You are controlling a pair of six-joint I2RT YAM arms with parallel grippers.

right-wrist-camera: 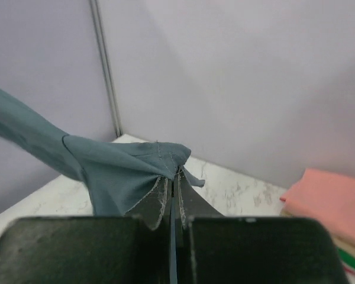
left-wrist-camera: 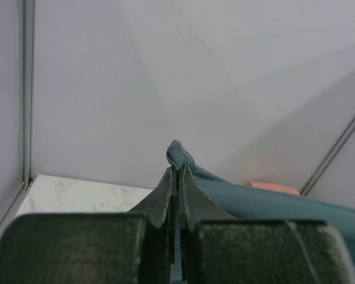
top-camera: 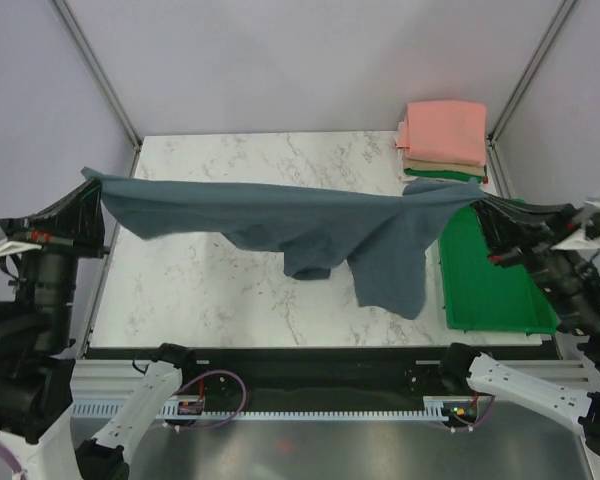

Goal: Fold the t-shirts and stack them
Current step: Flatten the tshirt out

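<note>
Slate-blue t-shirt stretched in mid-air, left gripper raised, clamped on one end, right gripper raised, pinching the other

Green tray at right edge, white marble table

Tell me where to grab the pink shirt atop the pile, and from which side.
Pinch the pink shirt at its near left corner, coming from the left front. It lies flat atop the stack in the far right corner, a frame post close on its right and the wall behind, so those sides look cramped. The left gripper and right gripper are shut on the blue shirt.
</note>
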